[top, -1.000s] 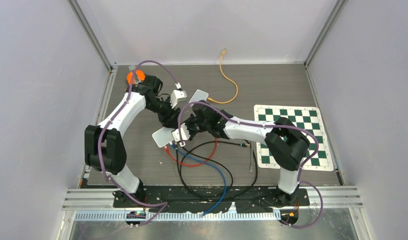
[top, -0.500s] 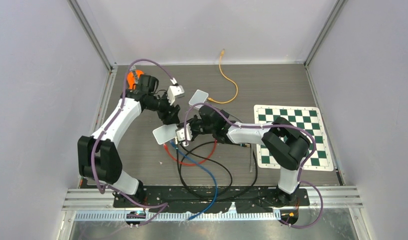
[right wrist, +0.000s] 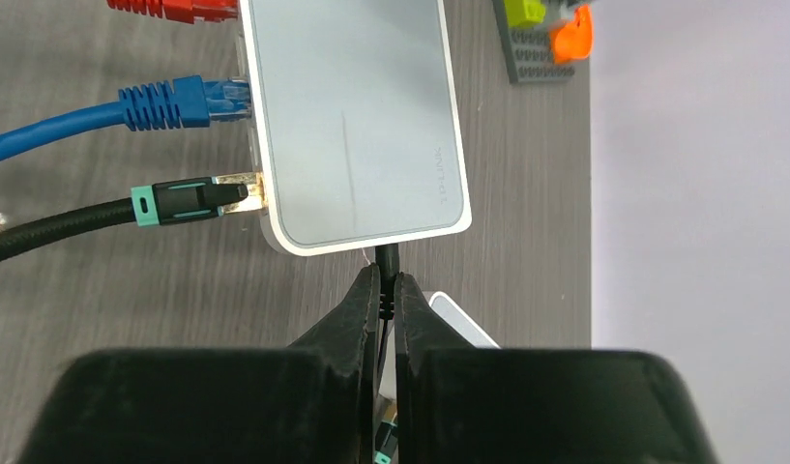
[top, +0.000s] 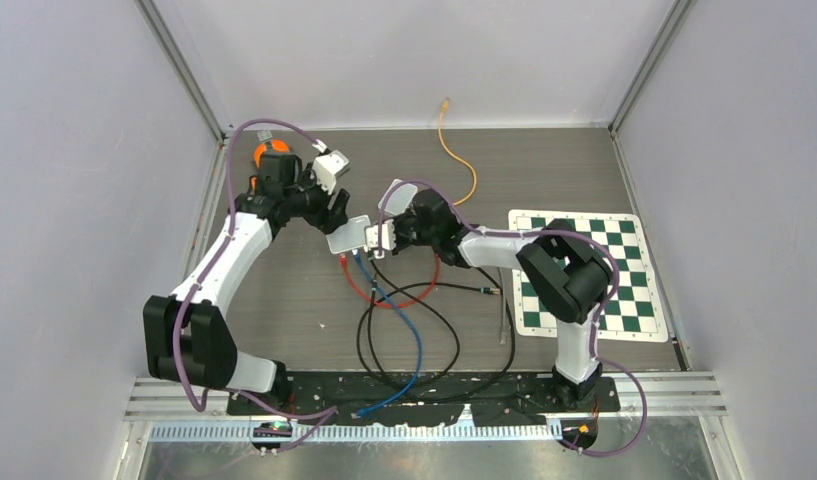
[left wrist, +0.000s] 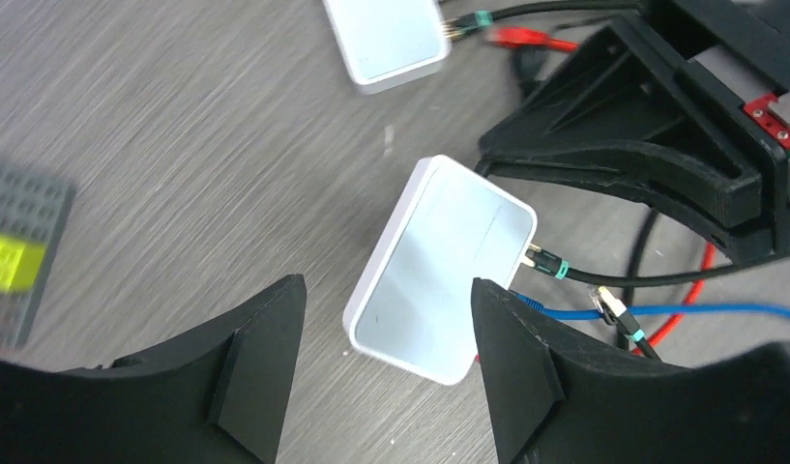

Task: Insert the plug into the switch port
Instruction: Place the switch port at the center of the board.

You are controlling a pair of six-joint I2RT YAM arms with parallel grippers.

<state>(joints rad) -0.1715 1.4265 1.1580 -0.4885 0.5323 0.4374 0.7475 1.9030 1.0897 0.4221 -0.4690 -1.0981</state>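
Your left gripper: jaws apart, empty; white switch directly beneath its fingers. Your right gripper: clamped on thin black cable; white switch just ahead of its tips, black plug seated in a port, ahead-left.

Switch held above table (cables before it)

- A grey wood-grain table lies under everything.
- A green-and-white checkerboard lies flat at the right side.
- A yellow cable curves across the far middle, one end by the back wall.
- A grey Lego plate sits in the far left corner, with a lime brick and an orange piece on it.
- A thin grey strip lies just left of the checkerboard.
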